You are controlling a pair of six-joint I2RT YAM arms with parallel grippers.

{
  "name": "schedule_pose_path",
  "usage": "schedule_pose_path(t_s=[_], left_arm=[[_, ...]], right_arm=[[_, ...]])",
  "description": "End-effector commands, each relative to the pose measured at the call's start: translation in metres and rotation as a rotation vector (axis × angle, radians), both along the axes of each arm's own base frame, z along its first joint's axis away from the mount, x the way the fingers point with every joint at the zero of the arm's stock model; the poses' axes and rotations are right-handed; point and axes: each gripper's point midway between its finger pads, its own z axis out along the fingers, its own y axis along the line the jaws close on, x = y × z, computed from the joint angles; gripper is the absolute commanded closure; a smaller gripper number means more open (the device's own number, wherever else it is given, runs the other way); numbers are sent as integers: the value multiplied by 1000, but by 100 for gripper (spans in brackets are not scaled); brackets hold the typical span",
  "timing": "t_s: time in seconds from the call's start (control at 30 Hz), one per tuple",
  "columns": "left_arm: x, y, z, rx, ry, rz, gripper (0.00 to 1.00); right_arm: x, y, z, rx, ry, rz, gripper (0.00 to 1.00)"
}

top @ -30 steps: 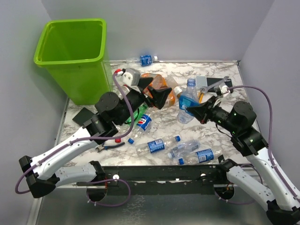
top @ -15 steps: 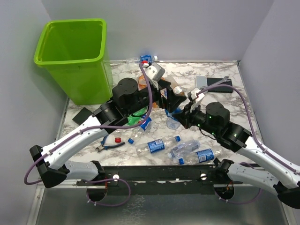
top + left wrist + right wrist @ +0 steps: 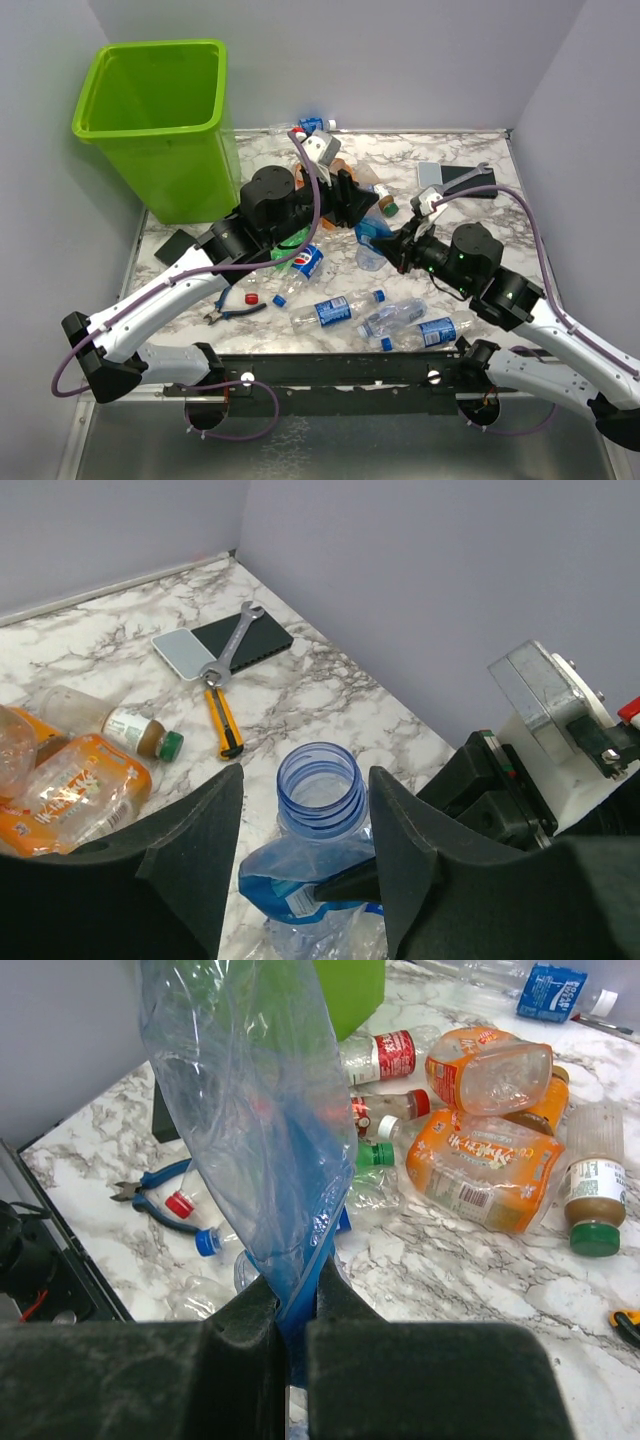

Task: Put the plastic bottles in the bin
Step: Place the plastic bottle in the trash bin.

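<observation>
Clear blue-tinted plastic bottle (image 3: 250, 1110), crumpled, uncapped and blue-labelled, is pinched at its lower end by the closed right gripper (image 3: 290, 1315) and held upright over the middle of the marble-patterned table (image 3: 400, 150), well right of the tall lime-green plastic bin (image 3: 160, 110) at the far left corner. Left gripper (image 3: 305, 775) has its jaws apart on either side of the bottle's open neck, with a gap showing on each side. Orange bottles (image 3: 485, 1165) lie on the table just beyond the held one, and clear blue-labelled bottles (image 3: 335, 308) lie by the near edge.

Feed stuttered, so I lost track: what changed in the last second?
The right gripper carried the clear blue-tinted bottle left to mid-table, still clamped; the left gripper swung right from the orange bottles and now straddles its open neck. Lime-green bin and near-edge bottles unmoved.
</observation>
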Motion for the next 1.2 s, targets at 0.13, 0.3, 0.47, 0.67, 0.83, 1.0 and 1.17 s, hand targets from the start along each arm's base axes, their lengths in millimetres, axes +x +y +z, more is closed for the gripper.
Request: schedule_pose_path(t_s=[0.13,0.3,0.47,0.67,0.83,1.0,1.17], left_arm=[[-5,-11,-8,-34,68,-47,47],[-7,-17,-9,-37,69,-78,63],[-7,-18,-13,-23,65,-91,100],[12,4,-5,-23,18,44,100],[45,52,41,-53,-100,252,100],[70,125,113,-26,-302,556,100],[69,201,177,28,-515,905,100]], right_arm=[[-3,2,0,15,-21,13,100],[-2,2,-1,9,-21,12,100],[-2,1,2,18,-11,5,75],[-9,5,25,113,49,11,0],[-20,-3,69,204,30,17,0],[-25,-22,73,239,-3,-28,0],[-24,-33,45,283,15,-86,0]])
